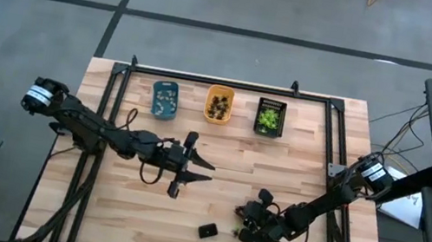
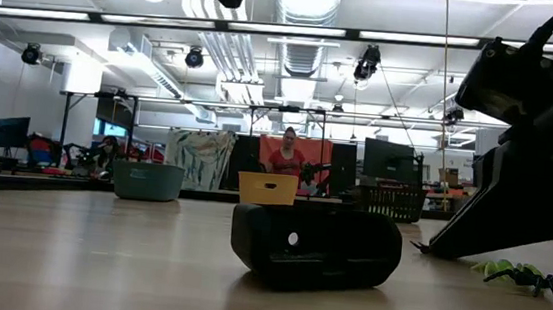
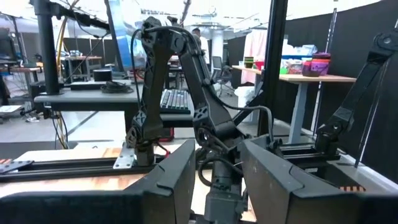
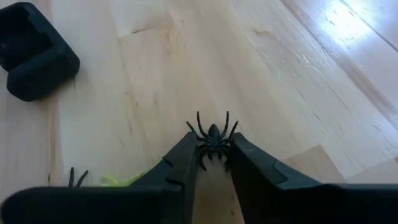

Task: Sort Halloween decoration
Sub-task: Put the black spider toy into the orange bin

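Right wrist view — the right hand is closing its fingertips around a black spider, low over the counter near a small black tray. The left hand hovers mid-counter, fingers parted and empty.

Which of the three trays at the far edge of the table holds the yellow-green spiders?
The black tray, the rightmost of the row; the orange tray holds dark spiders, the blue tray pale ones.

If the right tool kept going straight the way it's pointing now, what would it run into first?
The tabletop, probably. The right tool is closing on a small black plastic spider; ahead lies bare wooden tabletop. The black rectangular tray sits off to one side, though depth is uncertain.
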Available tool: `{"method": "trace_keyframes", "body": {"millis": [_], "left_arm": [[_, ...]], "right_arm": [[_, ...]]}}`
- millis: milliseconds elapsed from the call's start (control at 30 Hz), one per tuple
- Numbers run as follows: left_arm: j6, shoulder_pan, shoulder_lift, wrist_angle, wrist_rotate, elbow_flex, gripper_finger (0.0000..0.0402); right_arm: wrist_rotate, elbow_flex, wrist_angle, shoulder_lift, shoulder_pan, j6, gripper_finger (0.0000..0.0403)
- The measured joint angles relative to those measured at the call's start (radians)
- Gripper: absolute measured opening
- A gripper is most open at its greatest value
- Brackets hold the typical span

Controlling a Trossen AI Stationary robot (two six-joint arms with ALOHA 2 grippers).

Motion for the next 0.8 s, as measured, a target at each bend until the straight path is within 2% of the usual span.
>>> {"method": "trace_keyframes", "body": {"millis": [233, 800], "left_arm": [[0.015, 0.0, 0.0, 0.0, 0.0, 0.008, 0.0113], [0.015, -0.002, -0.004, 0.0, 0.0, 0.008, 0.0113]], "right_arm": [[0.01, 0.0, 0.001, -0.001, 0.0, -0.02, 0.0046], [0.082, -0.005, 0.069, -0.007, 0.0, -0.064, 0.0009]]}}
